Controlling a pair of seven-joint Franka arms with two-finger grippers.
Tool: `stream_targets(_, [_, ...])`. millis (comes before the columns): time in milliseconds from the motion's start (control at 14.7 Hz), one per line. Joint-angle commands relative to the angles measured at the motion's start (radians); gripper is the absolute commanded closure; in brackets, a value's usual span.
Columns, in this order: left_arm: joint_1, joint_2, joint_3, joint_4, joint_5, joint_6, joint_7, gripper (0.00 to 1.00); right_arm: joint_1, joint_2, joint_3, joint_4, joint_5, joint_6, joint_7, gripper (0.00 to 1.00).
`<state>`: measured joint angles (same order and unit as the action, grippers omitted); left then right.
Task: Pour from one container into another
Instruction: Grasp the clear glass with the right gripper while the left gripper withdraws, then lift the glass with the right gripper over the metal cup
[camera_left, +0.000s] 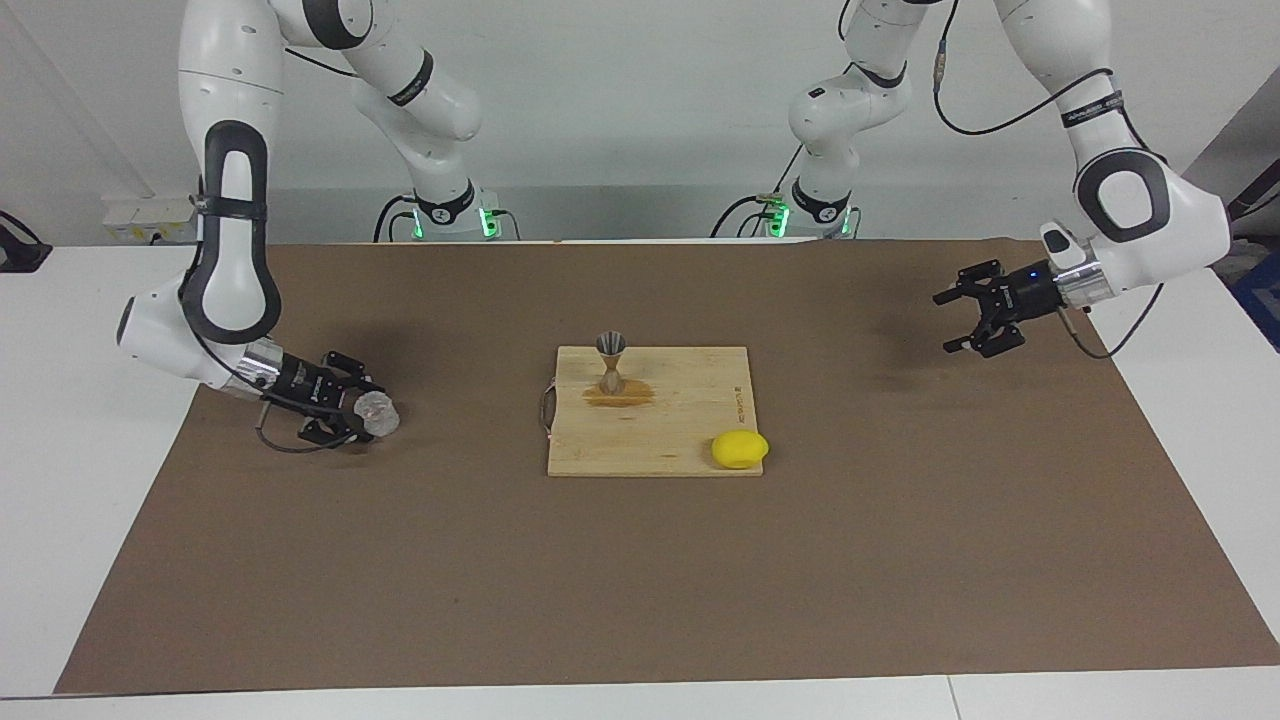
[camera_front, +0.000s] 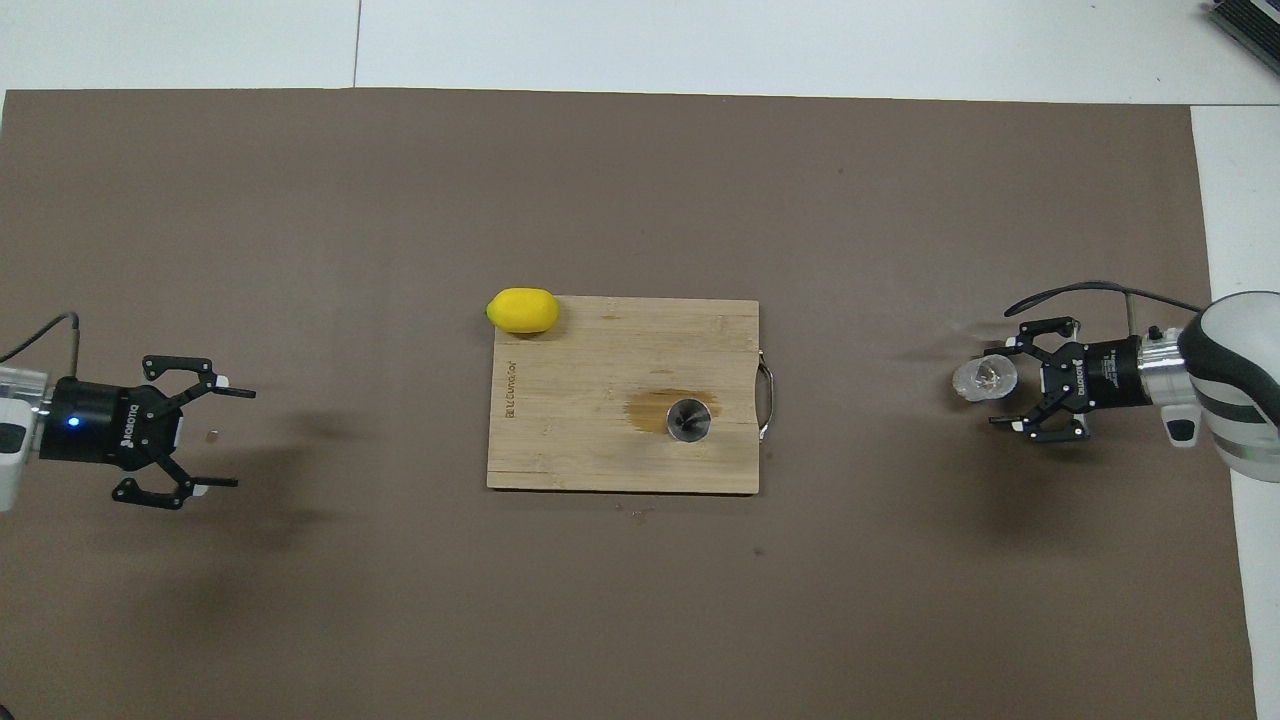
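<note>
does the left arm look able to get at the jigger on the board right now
Probably yes. The left claw hangs open over bare mat at its own end of the table, and nothing stands between it and the jigger, upright on the cutting board; the lemon lies off that line.

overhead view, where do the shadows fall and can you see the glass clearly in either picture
Overhead view: soft dark shadows lie on the brown mat beside each claw; the glass cup shows as a pale ring against the right claw. Facing view: the cup is a faint, see-through smudge, its edges hard to trace; the left claw casts a diffuse shadow.
</note>
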<state>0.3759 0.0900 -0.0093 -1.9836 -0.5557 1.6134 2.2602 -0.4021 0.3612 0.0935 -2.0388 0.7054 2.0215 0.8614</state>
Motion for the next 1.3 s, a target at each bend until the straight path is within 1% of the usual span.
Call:
stream_targets(0, [0.006, -0.067, 0.006, 0.038, 0.112, -0.03, -0.111, 0.0, 0.011, -0.024, 0.002, -0.03, 0.036, 0.031, -0.048, 0.11])
stream_targets(68, [0.006, -0.084, 0.008, 0.045, 0.141, -0.027, -0.141, 0.0, 0.011, -0.024, 0.002, -0.03, 0.037, 0.031, -0.048, 0.12])
stream_targets(136, [0.005, -0.114, 0.006, 0.045, 0.172, -0.02, -0.171, 0.0, 0.011, -0.024, 0.002, -0.03, 0.037, 0.029, -0.048, 0.16])
stream_targets(273, [-0.005, -0.163, 0.006, 0.045, 0.223, -0.009, -0.287, 0.0, 0.009, -0.024, 0.002, -0.029, 0.052, 0.026, -0.048, 0.36])
stream_targets(341, [-0.012, -0.185, 0.006, 0.046, 0.258, -0.006, -0.362, 0.0, 0.009, -0.024, 0.002, -0.027, 0.058, 0.023, -0.047, 0.52])
stream_targets(409, [-0.015, -0.2, -0.001, 0.049, 0.292, -0.009, -0.446, 0.0, 0.009, -0.024, 0.002, -0.024, 0.059, 0.017, -0.045, 0.7])
stream_targets(477, [-0.017, -0.213, -0.011, 0.058, 0.309, -0.01, -0.532, 0.0, 0.009, -0.025, 0.002, -0.02, 0.059, 0.013, -0.045, 0.82])
stream_targets(614, [-0.025, -0.233, -0.038, 0.077, 0.362, -0.02, -0.707, 0.0, 0.011, -0.031, 0.002, -0.017, 0.059, 0.005, -0.045, 1.0])
stream_targets(750, [-0.032, -0.228, -0.078, 0.124, 0.414, -0.035, -0.917, 0.0, 0.035, -0.068, 0.003, -0.017, 0.059, 0.008, -0.029, 1.0])
stream_targets(818, [-0.038, -0.22, -0.092, 0.144, 0.428, -0.035, -0.982, 0.0, 0.055, -0.091, 0.003, -0.017, 0.059, 0.011, -0.003, 1.0])
stream_targets(1091, [-0.072, -0.22, -0.098, 0.143, 0.441, -0.044, -1.178, 0.0, 0.164, -0.165, 0.002, -0.014, 0.046, 0.028, 0.157, 1.0])
stream_targets(1227, [-0.09, -0.22, -0.1, 0.143, 0.445, -0.05, -1.356, 0.0, 0.232, -0.186, -0.001, -0.004, 0.025, 0.048, 0.266, 1.0])
